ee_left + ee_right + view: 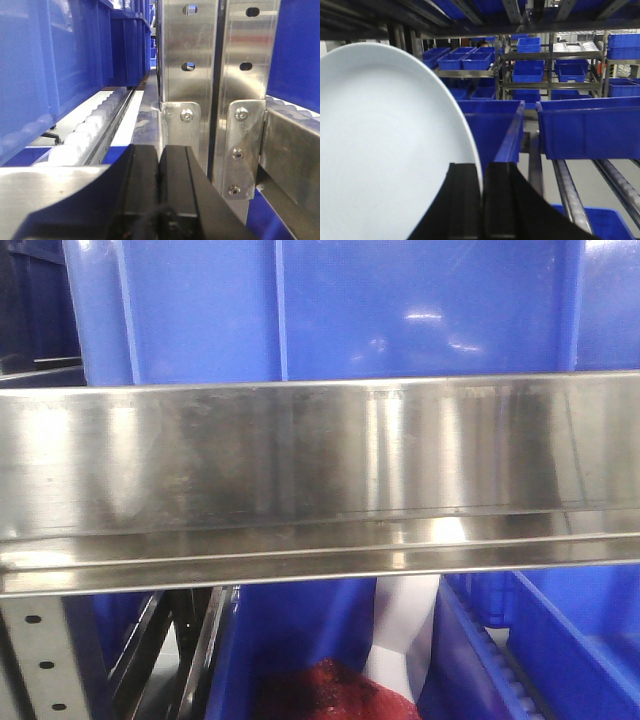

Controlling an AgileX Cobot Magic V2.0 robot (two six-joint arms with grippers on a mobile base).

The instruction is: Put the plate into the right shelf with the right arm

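In the right wrist view a large white plate (385, 145) fills the left half, held upright on its edge. My right gripper (481, 172) is shut on the plate's rim, one black finger on each side. It is held in the air inside a shelf bay above a blue bin (492, 127). In the left wrist view my left gripper (160, 155) is shut and empty, in front of a steel shelf upright (187, 75). Neither gripper nor the plate shows in the front view.
The front view is filled by a steel shelf rail (320, 480) with a blue bin (340, 305) above it and blue bins below. A roller track (95, 125) and blue bins (55, 60) lie left of my left gripper. More blue bins (590, 127) and roller rails (567, 192) lie right of the plate.
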